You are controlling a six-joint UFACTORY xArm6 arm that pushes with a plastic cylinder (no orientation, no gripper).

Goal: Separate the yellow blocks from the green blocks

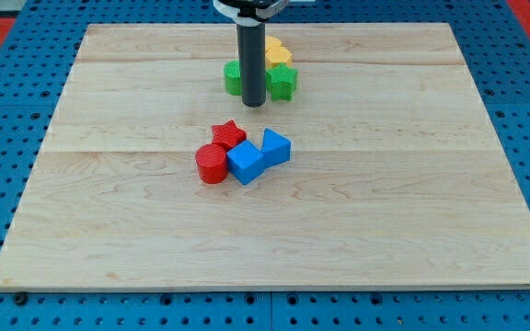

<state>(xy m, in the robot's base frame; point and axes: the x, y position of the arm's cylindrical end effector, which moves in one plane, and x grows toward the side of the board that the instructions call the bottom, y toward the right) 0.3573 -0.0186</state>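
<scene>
Camera view, tip [253,103] between green blocks [282,83]

Setting reads as a robotics lab bench. A pale wooden worktop [412,211] lies on a blue perforated base [523,110] with regular rows of holes. A dark rod hangs over it, my tip [252,104] among small ribbed, plastic-looking blocks.
</scene>
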